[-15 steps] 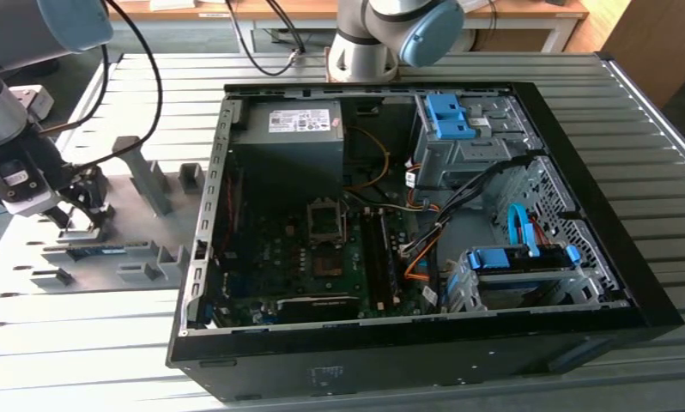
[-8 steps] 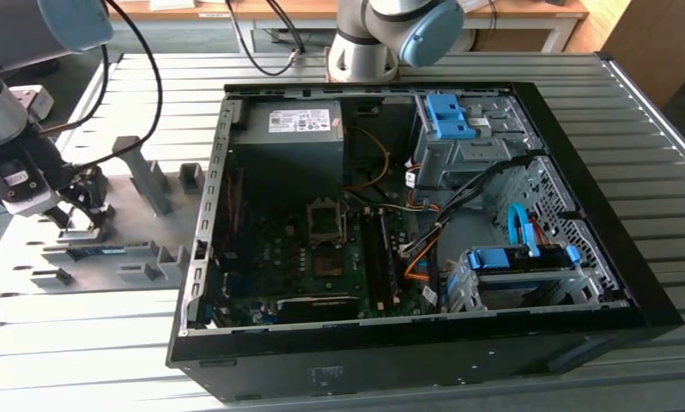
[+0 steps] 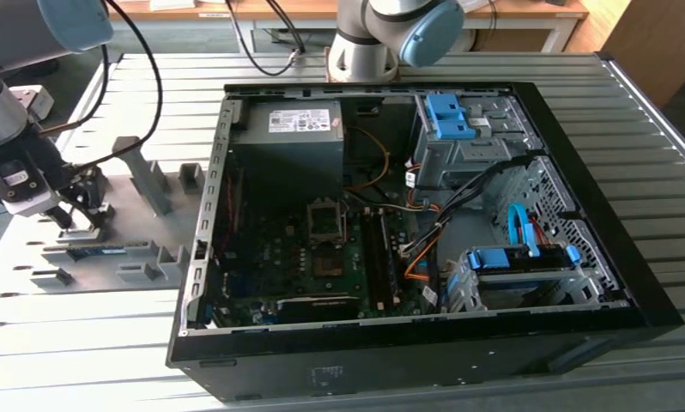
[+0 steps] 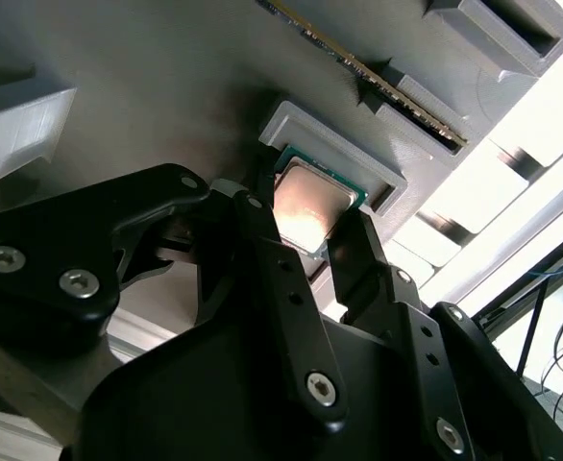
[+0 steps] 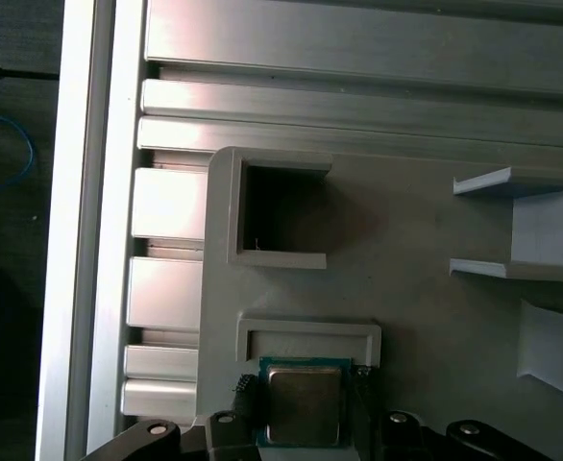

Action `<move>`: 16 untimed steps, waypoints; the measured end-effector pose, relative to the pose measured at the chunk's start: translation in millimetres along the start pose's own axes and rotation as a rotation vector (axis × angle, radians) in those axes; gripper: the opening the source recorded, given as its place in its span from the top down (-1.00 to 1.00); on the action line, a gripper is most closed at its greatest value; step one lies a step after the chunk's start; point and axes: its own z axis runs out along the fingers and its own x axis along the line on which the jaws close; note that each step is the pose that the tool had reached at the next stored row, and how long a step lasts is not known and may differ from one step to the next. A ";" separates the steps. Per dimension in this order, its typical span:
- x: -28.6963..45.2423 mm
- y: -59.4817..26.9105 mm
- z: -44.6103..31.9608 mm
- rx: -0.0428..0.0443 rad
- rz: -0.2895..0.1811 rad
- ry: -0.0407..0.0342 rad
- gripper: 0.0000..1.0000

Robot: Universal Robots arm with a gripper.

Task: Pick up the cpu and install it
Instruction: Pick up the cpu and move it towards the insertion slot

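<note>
**Gripper closed across the CPU in its holder, beside the open computer**

In the exterior view, the robot arm's gripper (image 3: 74,219) points down over a grey fixture plate (image 3: 165,227). The plate lies on a slatted metal table (image 3: 91,343), on the exterior view's left of an open computer case (image 3: 583,283). The case lies on its side, and its motherboard socket (image 3: 325,219) is well apart from the gripper.

In the first wrist view, the cpu (image 5: 304,405) sits directly between the jaws. It lies flat with its silver metal lid facing up toward the gripper and a thin green border showing around the lid. It is nearly square, so no long axis stands out. Its edges run square to the low grey holder wall (image 5: 308,331) just beyond the fingertips.

The jaws are drawn in to the chip's width. One black finger (image 5: 246,399) is against one green edge, and the other is against the opposite edge. The chip is still seated in the holder.

Farther out past the fingertips, beyond the holder wall, a square pocket (image 5: 281,216) is moulded into the same plate. In the second wrist view, a thin circuit strip (image 4: 358,62) stands on edge beyond the holder.
</note>
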 end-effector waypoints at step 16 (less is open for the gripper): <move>-0.3 0.1 -2.5 -0.0004 0.000 -0.0007 0.05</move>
